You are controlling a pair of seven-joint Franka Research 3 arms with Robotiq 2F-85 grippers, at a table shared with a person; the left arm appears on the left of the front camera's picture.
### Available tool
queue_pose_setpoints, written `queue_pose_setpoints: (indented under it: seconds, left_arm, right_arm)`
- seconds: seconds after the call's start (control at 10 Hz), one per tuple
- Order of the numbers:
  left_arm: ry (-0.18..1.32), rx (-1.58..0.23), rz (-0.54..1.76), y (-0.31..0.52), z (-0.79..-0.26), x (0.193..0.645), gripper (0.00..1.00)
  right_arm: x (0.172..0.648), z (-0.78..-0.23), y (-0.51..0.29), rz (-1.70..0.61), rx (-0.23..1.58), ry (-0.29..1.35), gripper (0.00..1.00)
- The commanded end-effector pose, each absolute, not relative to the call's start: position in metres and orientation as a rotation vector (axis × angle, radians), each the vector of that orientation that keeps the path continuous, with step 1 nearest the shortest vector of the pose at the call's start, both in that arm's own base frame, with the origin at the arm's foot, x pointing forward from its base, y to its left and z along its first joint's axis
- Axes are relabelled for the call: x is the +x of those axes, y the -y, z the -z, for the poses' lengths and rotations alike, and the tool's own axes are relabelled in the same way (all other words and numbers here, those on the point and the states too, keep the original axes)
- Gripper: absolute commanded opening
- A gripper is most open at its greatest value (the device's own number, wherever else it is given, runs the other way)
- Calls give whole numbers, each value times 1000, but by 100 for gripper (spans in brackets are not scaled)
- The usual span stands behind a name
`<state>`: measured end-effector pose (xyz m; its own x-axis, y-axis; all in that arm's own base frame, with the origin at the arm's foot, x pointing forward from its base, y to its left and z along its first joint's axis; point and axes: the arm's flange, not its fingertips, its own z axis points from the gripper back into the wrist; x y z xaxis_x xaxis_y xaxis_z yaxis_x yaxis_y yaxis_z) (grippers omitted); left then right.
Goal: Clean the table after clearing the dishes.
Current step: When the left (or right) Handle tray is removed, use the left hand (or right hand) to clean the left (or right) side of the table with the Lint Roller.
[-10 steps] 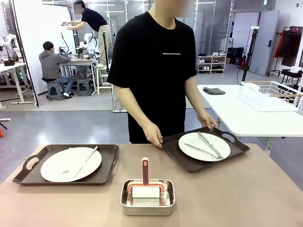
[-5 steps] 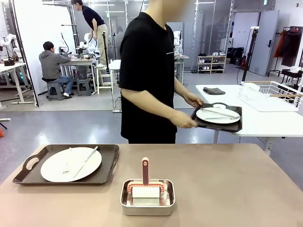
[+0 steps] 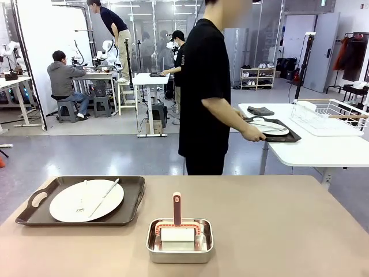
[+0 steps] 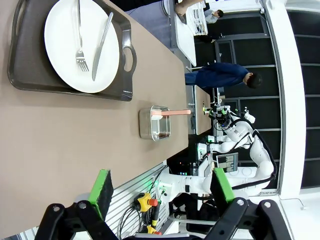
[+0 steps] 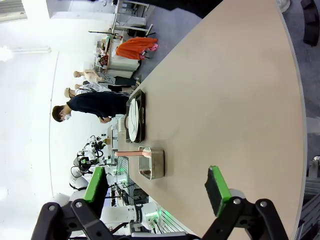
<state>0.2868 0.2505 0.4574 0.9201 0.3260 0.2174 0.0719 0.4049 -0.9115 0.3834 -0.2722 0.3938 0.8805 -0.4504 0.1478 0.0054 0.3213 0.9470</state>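
On the tan-brown table (image 3: 277,231), at the left, a dark tray (image 3: 134,196) carries a white plate (image 3: 69,205) with a fork and a knife (image 3: 105,196). The same tray (image 4: 20,60) and plate (image 4: 60,40) lie far ahead of my left gripper (image 4: 161,187), which is open and holds nothing. A person at the far side holds a second tray (image 3: 286,136) with a plate (image 3: 272,129) over the white side table (image 3: 311,150). My right gripper (image 5: 155,185) hangs open above the bare table (image 5: 235,90); the tray (image 5: 141,117) is far off.
A small steel pan (image 3: 180,247) with a pink-handled tool (image 3: 177,208) stands at the table's near middle, also seen as the pan (image 4: 154,124) and the pan (image 5: 152,164). A wire basket (image 3: 334,112) and a dark cloth (image 3: 260,111) sit on the white table.
The person has lifted the right tray with its plate off the brown table, turned right and carried it over the white side table. The left tray and the pan have not moved.
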Motion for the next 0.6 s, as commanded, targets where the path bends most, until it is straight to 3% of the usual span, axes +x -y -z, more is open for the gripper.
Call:
queue_pose_setpoints:
  seconds: [0.0,0.1,0.5]
  left_arm:
    - [398,-1150,-167,-252,-458,286,100]
    - [398,-1150,-167,-252,-458,286,100]
    - [398,-1150,-167,-252,-458,286,100]
  right_arm:
    - [382,-396,271,308,1216,429,100]
    - [383,-394,272,311,1216,425,100]
    - [423,-504,162,-280,1058,421,100]
